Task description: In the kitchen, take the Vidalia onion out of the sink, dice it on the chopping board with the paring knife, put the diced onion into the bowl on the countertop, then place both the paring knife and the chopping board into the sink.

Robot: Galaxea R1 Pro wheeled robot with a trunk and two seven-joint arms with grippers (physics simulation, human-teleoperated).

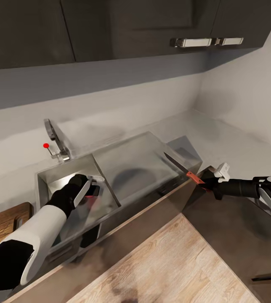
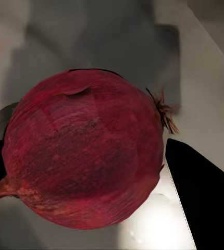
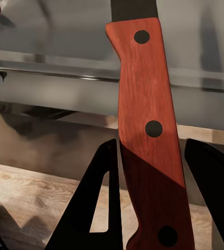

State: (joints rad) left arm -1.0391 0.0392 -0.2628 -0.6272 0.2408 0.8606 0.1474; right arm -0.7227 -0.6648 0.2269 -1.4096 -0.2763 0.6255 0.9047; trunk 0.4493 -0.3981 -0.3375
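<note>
The Vidalia onion [image 2: 83,151], a dark red papery bulb with a dry root tuft, sits low in the basin of the sink [image 1: 152,145], and in the left wrist view it lies between the 2 dark fingers [image 2: 203,198] of the left gripper [image 1: 86,190]. The jaws bracket it closely, but whether they are already clenched on it I cannot tell. That arm reaches down into the basin from the left, a sensible approach, since the bulb rests against the steel floor with walls all round. The paring knife [image 1: 181,167] is gripped by its reddish-brown riveted handle [image 3: 151,130] in the right gripper [image 1: 209,182], clamped between both fingers, with the dark blade pointing out over the drainboard, well apart from the other arm; held so, it appears parked ready for dicing. The chopping board [image 1: 3,223] shows as a brown wooden corner on the countertop [image 1: 219,139], just beside the sink's left end, so the lift from basin to board should be short. The chrome faucet [image 1: 56,141] with its red-tipped lever stands behind the basin.
</note>
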